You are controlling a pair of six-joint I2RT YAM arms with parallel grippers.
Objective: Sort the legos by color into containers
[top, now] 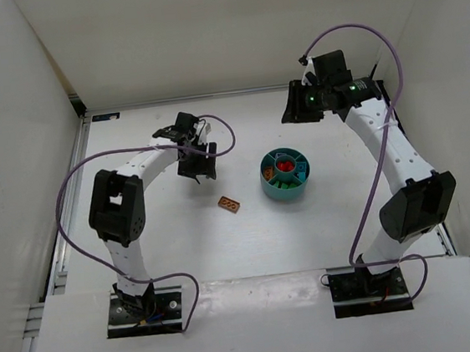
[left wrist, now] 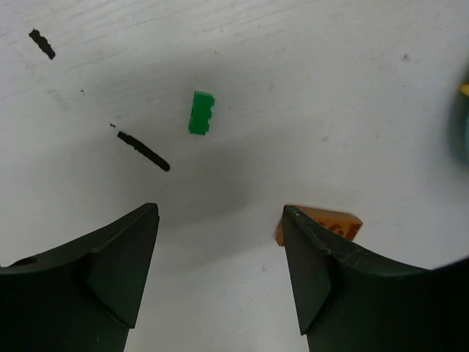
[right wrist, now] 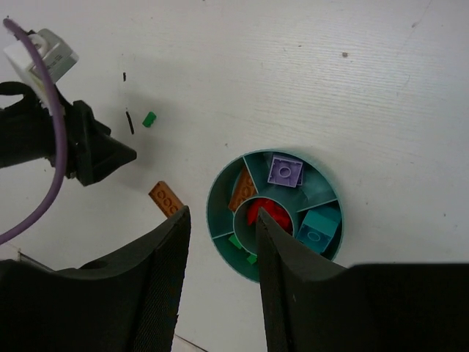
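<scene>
Beyond the left gripper (left wrist: 220, 214), jaws wide and empty, lies a green lego (left wrist: 201, 113), likely light, stiff and slick: pinch its flat sides.

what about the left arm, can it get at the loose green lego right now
Probably yes. The green lego lies alone on the table just ahead of the open left claw, with nothing between them. The orange lego sits off to one side, well apart from the green one.

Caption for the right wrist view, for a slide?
Open right claw looking down on teal bowl; orange brick and green brick loose on table.
</scene>
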